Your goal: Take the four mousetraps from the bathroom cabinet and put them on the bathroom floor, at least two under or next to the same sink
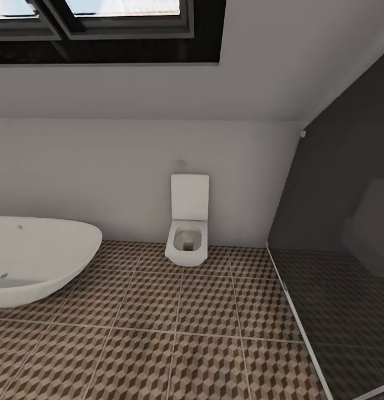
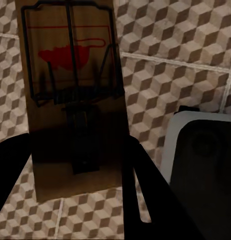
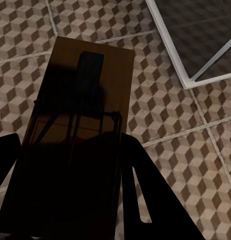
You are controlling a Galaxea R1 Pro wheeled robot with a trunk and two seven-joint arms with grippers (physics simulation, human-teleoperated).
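Tiles of the bathroom floor (image 1: 158,333) with their brown, beige and white cube print spread out ahead of me in my head view. A white oval bathtub (image 1: 42,258) sits at the left, and a square white toilet (image 1: 187,222) stands against the pale grey back wall. Above, dark-framed skylights (image 1: 103,22) are set in the sloped ceiling. At the right a dark glass panel (image 1: 342,250) rises from a pale strip on the floor.

My left wrist view looks down along the left claw (image 2: 80,175) toward the floor (image 2: 175,75). Its two dark fingers (image 2: 145,195) stand on either side of a mousetrap (image 2: 73,95) and press against the board's long edges, so this claw is closed on it. The tan board runs lengthwise away from the camera, its face with the wire frame and red spot turned to the lens. A pale-rimmed dark body (image 2: 205,155) lies beside the claw.

My right wrist view also points down at the floor (image 3: 165,115). The right claw (image 3: 70,190) has a second mousetrap (image 3: 78,125) clamped between its fingers (image 3: 140,190), the board angled slightly and much of it in shadow. Beyond it, the pale frame of the glass panel (image 3: 170,45) crosses the tiles.
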